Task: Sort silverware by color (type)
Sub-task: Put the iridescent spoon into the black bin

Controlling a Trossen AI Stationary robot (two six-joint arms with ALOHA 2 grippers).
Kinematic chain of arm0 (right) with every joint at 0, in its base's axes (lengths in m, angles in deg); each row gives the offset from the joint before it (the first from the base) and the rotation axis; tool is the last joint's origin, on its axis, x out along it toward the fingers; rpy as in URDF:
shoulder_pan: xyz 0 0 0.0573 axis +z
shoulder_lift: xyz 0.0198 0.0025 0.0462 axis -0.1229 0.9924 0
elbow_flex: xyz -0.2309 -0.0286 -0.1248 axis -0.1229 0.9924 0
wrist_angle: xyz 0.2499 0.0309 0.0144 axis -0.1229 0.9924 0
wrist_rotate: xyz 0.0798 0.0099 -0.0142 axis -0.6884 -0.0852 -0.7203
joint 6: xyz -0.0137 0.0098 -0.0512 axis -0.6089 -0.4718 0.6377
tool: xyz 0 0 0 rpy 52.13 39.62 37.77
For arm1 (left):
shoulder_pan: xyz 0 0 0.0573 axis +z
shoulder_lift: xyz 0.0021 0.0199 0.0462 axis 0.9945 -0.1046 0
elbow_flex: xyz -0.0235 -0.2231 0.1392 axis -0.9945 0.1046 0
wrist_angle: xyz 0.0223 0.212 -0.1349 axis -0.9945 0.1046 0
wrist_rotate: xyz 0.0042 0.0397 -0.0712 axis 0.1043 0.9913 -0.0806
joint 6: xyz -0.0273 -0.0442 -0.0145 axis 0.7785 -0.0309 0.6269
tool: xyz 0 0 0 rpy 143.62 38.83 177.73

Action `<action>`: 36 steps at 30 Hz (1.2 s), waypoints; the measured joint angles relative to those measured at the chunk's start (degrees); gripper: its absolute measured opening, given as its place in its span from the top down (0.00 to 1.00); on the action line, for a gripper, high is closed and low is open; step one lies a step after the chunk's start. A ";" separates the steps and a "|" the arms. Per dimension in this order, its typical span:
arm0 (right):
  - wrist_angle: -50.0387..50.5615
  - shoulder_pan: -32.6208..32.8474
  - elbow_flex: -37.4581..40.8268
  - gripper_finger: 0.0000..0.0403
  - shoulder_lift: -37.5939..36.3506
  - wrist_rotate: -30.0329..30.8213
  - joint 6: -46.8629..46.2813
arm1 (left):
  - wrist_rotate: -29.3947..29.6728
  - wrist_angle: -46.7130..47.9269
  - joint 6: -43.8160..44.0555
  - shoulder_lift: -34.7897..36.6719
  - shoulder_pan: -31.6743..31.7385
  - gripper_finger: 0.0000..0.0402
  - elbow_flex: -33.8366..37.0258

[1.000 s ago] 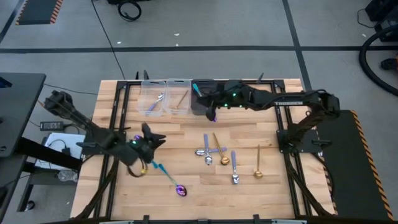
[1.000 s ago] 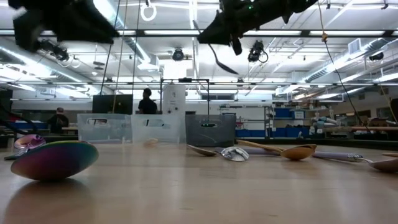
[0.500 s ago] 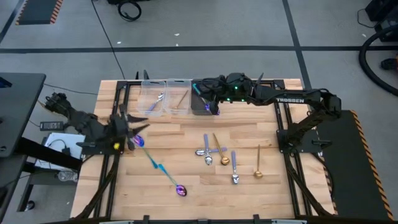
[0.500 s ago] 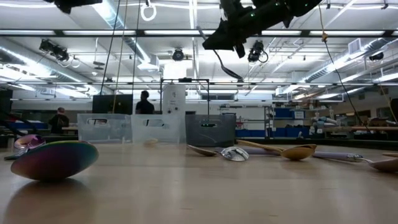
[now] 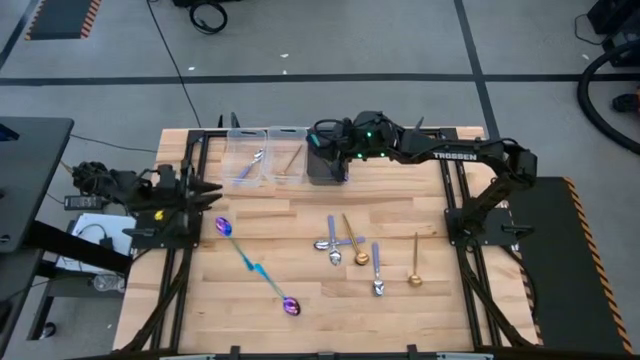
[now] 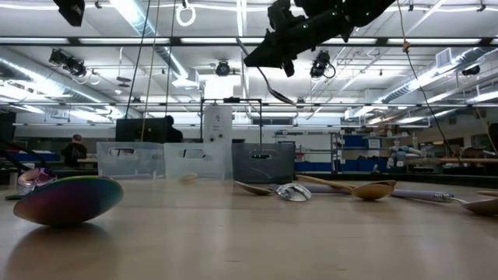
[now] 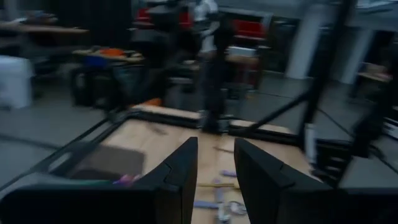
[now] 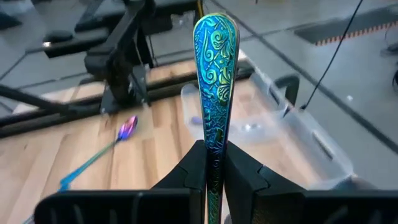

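While your right gripper (image 8: 214, 163) pinches the teal-handled spoon (image 8: 215, 74) above the dark bin (image 5: 325, 160) at twelve o'clock, an off-centre release risks it missing; left gripper (image 7: 216, 168) parted.

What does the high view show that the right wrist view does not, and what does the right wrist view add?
Only the high view shows the gold and lilac-handled spoons lying mid-table, and the right gripper placed over the dark bin.

Only the right wrist view shows the embossed pattern on the teal-blue handle, clamped between the fingers.

Both show an iridescent spoon on the table, the clear bins, and the left arm near the table's left edge.
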 joint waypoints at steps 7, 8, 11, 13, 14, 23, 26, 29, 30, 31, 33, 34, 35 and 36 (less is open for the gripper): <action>-1.65 -2.50 -0.01 0.89 0.32 -4.69 0.80 | -5.71 -4.11 -4.40 -0.97 0.15 0.72 0.00; -2.03 -2.60 -0.01 0.89 0.32 -4.64 0.43 | -5.38 -3.95 -4.86 -1.02 0.49 0.72 0.00; -4.29 -2.82 -0.05 0.89 0.72 -3.27 -0.35 | -5.16 -4.51 -5.23 -1.73 2.17 0.72 0.58; -5.35 -2.78 -0.04 0.89 1.39 -2.61 -1.00 | -5.16 -4.09 -5.24 -1.75 3.61 0.72 1.91; -5.82 -2.81 0.01 0.89 1.98 -2.06 -1.49 | -5.15 -4.32 -5.15 -1.72 4.33 0.72 2.69; -8.80 -5.98 0.00 0.89 8.85 0.86 -4.26 | -5.33 -6.65 -3.88 0.03 8.38 0.72 8.72; -9.89 -7.02 -0.03 0.89 10.57 2.17 -4.26 | -5.33 -7.15 -3.33 0.03 8.66 0.72 10.28; -10.54 -8.05 -0.03 0.89 12.05 2.77 -4.45 | -5.35 -7.08 -2.01 0.02 8.63 0.72 11.33; -10.63 -8.29 -0.04 0.89 12.51 2.80 -4.75 | -5.36 -7.12 -1.40 0.02 8.63 0.72 11.68; -10.82 -8.56 -0.12 0.89 13.02 2.86 -5.19 | -5.36 -7.02 -0.84 0.02 8.63 0.72 12.07; -10.64 -8.97 -0.12 0.89 14.29 2.94 -5.42 | -5.36 -6.95 0.05 0.02 8.63 0.72 12.84; -10.84 -9.04 -0.12 0.89 15.03 2.95 -5.33 | -5.36 -6.87 0.54 0.02 8.63 0.72 13.14; -10.70 -9.11 -0.10 0.89 15.70 2.94 -5.36 | -5.35 -6.86 0.70 0.00 8.63 0.72 13.30; -10.66 -9.20 -0.08 0.89 16.33 2.90 -5.44 | -5.35 -6.97 0.90 0.01 8.63 0.72 13.47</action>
